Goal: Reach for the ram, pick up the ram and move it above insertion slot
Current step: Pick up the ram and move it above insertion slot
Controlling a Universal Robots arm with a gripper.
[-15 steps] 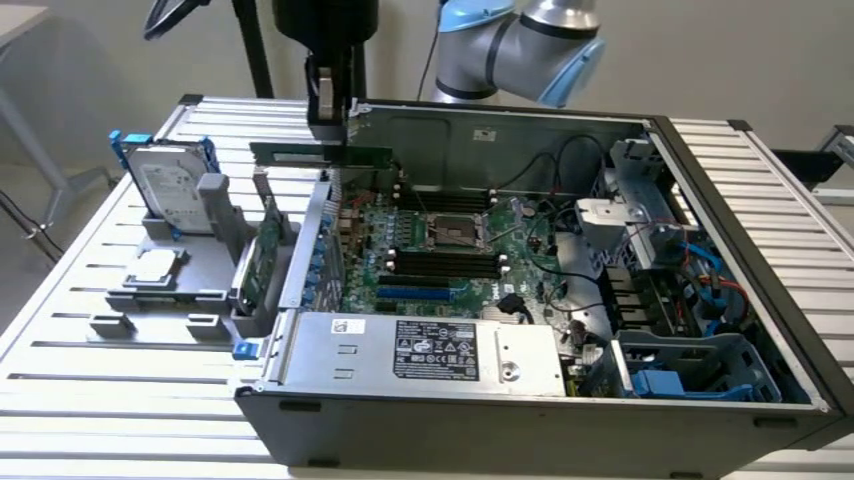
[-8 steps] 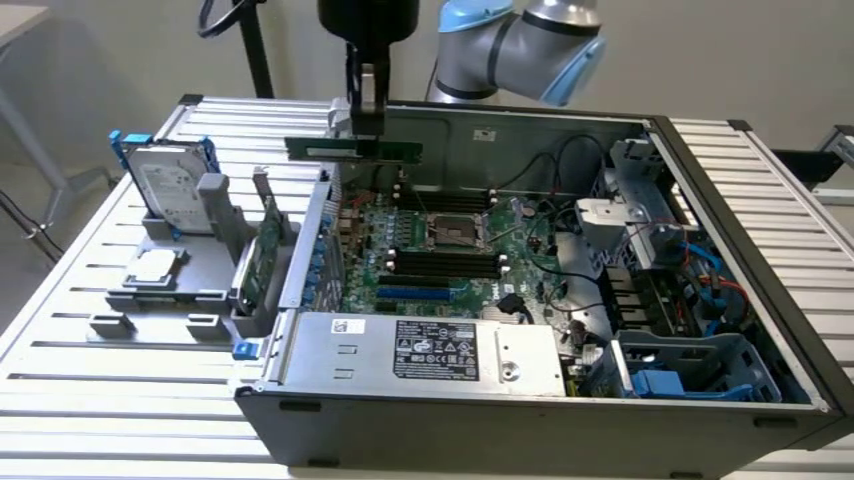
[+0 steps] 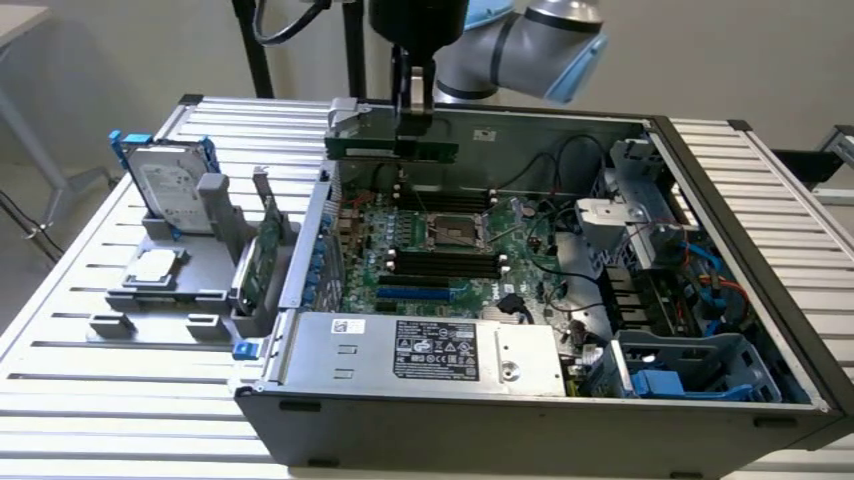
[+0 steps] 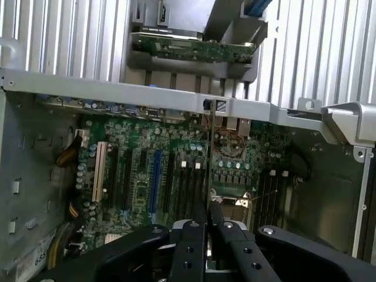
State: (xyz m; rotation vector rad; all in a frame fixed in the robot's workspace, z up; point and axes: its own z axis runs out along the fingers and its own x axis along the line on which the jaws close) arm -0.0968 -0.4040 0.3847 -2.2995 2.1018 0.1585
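The ram [image 3: 391,150], a long thin green stick, hangs level in the air over the far part of the open computer case [image 3: 747,300]. My gripper [image 3: 416,125] is shut on its middle from above. In the wrist view the ram [image 4: 208,158] shows edge-on as a thin line between the black fingers [image 4: 191,235] of the gripper [image 4: 208,214]. Below it lies the green motherboard [image 3: 441,240], whose dark memory slots [image 3: 447,263] sit beside the processor socket [image 3: 454,228]; the slots [image 4: 187,182] also appear under the ram's edge.
On the exterior view's left, a grey holder [image 3: 174,290] carries a silver hard drive [image 3: 171,185] and a broader green expansion card [image 3: 271,240], also seen as the card [image 4: 194,50]. A power supply [image 3: 427,350] fills the case's near side; cables and drive bays [image 3: 667,290] crowd its right.
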